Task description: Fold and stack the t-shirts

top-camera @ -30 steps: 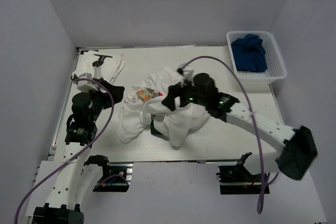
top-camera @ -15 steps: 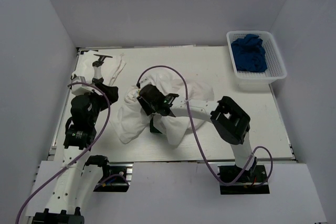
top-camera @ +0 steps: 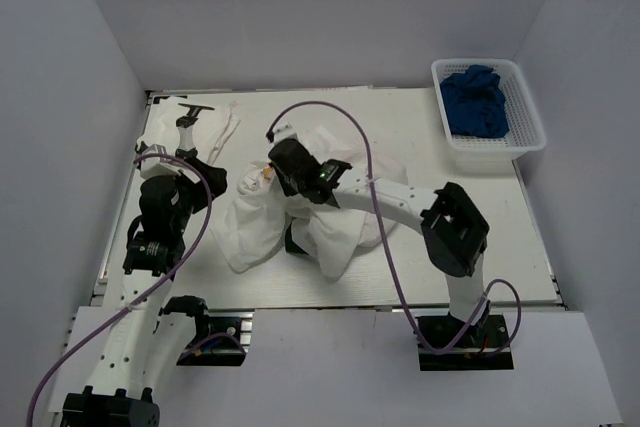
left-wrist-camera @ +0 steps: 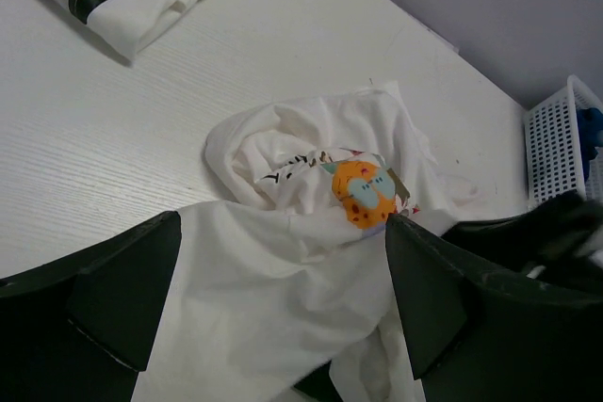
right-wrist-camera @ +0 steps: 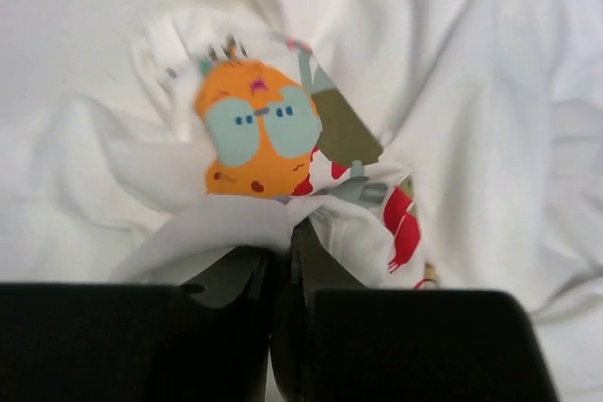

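Note:
A heap of crumpled white t-shirts [top-camera: 340,222] lies mid-table; one shows an orange cartoon print [right-wrist-camera: 259,129] with red and green marks beside it. My right gripper [right-wrist-camera: 294,233] reaches over the heap's left top [top-camera: 272,175] and is shut on a fold of that t-shirt just below the print. My left gripper [left-wrist-camera: 283,298] hovers open at the heap's left edge [top-camera: 212,179], white cloth lying between and below its fingers [left-wrist-camera: 122,289], not pinched. A folded white t-shirt [top-camera: 215,125] with a dark print lies at the far left corner.
A white lattice basket [top-camera: 492,152] holding blue cloth [top-camera: 475,99] stands at the far right of the table. The right arm's purple cable [top-camera: 345,137] loops above the heap. White walls close in the table on three sides.
The right arm swung left across the heap and its gripper went from open to shut on the cloth by the orange print. The left arm has stayed put, open.

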`<state>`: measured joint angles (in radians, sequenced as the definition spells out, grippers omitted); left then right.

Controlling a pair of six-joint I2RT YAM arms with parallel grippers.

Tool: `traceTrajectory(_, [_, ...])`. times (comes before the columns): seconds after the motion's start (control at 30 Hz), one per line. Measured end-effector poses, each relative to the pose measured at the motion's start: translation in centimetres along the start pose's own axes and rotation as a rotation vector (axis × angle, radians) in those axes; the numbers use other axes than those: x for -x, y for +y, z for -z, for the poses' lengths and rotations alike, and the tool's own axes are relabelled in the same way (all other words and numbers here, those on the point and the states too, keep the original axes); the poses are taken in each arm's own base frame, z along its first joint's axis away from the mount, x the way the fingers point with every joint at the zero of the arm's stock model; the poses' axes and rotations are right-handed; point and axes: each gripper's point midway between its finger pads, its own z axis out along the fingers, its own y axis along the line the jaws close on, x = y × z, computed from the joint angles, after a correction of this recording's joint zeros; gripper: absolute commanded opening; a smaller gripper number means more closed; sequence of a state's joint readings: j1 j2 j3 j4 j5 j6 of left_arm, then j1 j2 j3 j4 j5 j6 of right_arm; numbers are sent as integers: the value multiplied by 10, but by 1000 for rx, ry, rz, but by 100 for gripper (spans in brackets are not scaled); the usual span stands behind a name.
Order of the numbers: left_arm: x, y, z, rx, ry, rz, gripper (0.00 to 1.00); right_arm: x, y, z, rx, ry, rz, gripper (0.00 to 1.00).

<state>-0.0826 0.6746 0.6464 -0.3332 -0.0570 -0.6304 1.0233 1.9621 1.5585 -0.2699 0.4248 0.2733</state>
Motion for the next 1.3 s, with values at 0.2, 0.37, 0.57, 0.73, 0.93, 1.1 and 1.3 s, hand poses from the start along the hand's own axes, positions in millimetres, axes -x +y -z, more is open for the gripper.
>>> traceTrajectory(0.2, [0,0,0,4,5,3,99,137,-29,75,75,-279,-126,0])
traceTrajectory(0.37, [-3,2,-1,14,19,2,99,225,-99,166,8,-535,-202,0])
traceTrajectory(0.57, [-5,4,-4,27,30,1,99,261,-233,247,-277,-722,-262,0])
traceTrajectory(0.73, [-10,8,-12,50,60,0,99,294,-336,290,-502,-833,-298,0])
traceTrajectory(0.93, [-13,12,-24,87,88,-5,99,309,-443,316,-712,-959,-335,0])
traceTrajectory(1.1, [-13,17,-33,126,102,-14,99,304,-519,337,-865,-1080,-348,0])
traceTrajectory(1.3, [-12,23,-44,170,110,-31,99,303,-585,393,-994,-1356,-352,0])
